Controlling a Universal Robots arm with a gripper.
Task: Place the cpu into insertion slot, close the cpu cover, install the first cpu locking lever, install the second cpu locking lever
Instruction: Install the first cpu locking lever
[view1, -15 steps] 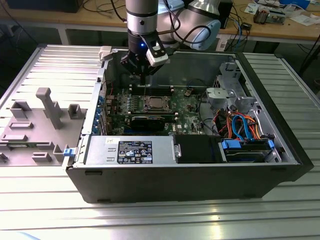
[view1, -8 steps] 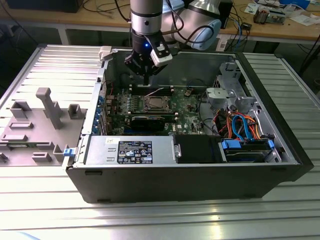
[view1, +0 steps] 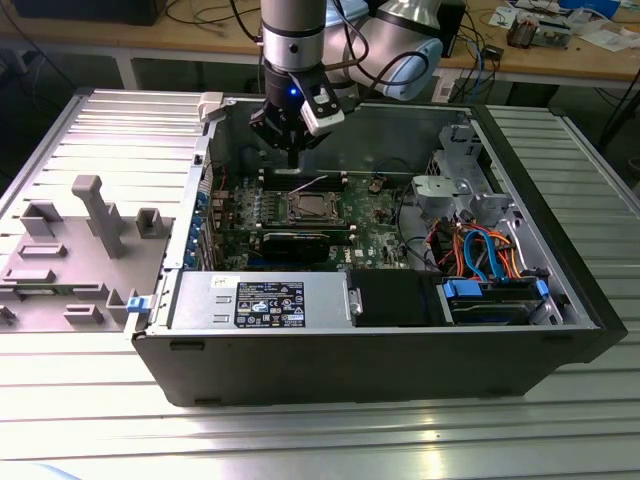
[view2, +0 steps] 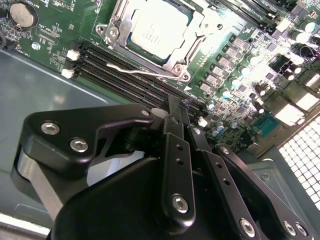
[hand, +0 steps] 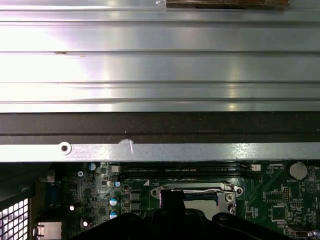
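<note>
Cpu sits in slot, cover lying flat around it. Wire lever lies beside cover edge. Gripper hangs over memory slots beside the socket, fingers pressed together, holding nothing.

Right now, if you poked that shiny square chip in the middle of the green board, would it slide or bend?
Probably neither. The cpu lies flat with the cpu cover framing its edges, so a sideways push likely wouldn't shift it. Its flat metal top looks stiff, and smooth enough to be slippery.
</note>
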